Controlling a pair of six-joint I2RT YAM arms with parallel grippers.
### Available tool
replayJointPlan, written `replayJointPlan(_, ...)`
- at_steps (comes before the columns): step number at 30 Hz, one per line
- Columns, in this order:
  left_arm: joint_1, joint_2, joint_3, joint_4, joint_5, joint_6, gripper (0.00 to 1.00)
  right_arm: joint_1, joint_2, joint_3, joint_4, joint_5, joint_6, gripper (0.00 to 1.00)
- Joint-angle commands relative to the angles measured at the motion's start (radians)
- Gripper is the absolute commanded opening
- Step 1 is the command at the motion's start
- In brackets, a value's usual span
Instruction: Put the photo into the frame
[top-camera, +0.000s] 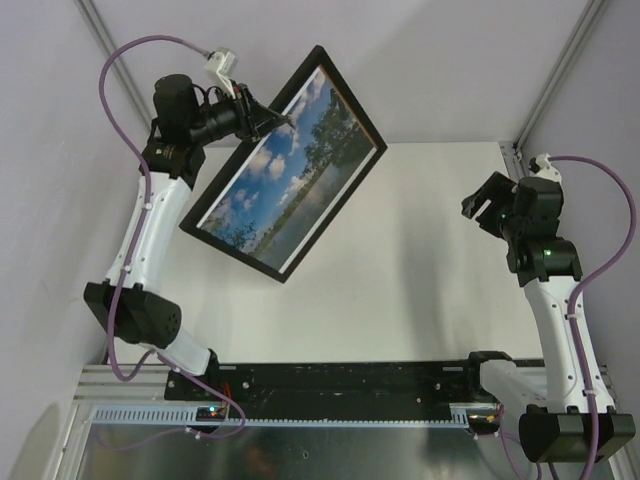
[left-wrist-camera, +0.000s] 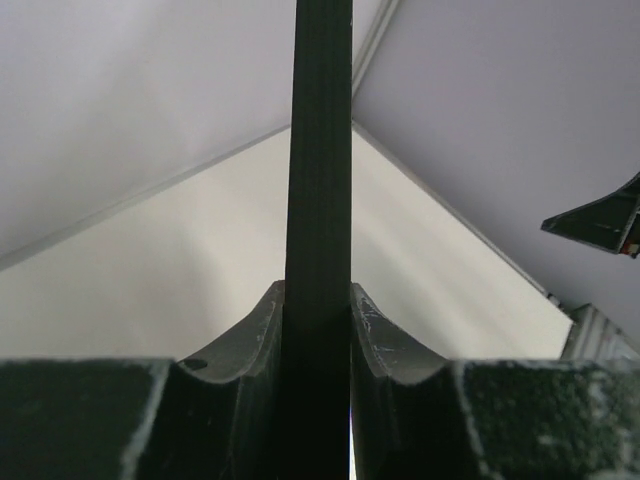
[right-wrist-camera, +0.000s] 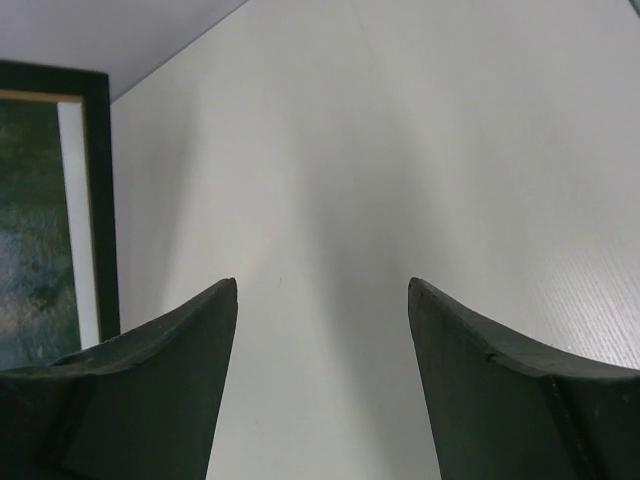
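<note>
Firmly, the left claw (left-wrist-camera: 318, 300) pinches the frame (top-camera: 352, 98) by its black edge, one finger pressed on each side. From that grip the frame slants out below and to the claw's right, held above the surface (top-camera: 420, 270). The photo (top-camera: 290, 175) sits inside it, with clouds, trees and water facing up. Well apart on the far side, the right claw (right-wrist-camera: 322, 285) is spread and holds nothing, hovering over the surface with the frame's corner to its left.
</note>
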Motion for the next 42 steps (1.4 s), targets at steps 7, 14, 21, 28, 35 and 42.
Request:
replayJointPlan(7,0.05,0.168,0.049,0.27,0.292,-0.295,0.0,0.043,0.017,-0.028,0.047,-0.022,0.013,0.73)
replayJointPlan(14,0.051,0.331,0.059,0.292,0.414,-0.345,0.0,0.051,0.03,-0.069,0.071,-0.024,0.013,0.73)
replayJointPlan(21,0.049,0.505,0.072,0.301,0.494,-0.352,0.0,0.067,0.059,-0.11,0.111,-0.025,0.018,0.73)
replayJointPlan(28,0.047,0.645,0.074,0.32,0.528,-0.341,0.0,0.087,0.09,-0.163,0.163,-0.055,0.023,0.72)
replayJointPlan(35,0.046,0.758,0.079,0.328,0.543,-0.348,0.01,0.114,0.113,-0.188,0.192,-0.052,0.022,0.72)
replayJointPlan(42,0.046,0.801,0.037,0.335,0.514,-0.339,0.34,0.135,0.124,-0.204,0.203,-0.042,0.022,0.73)
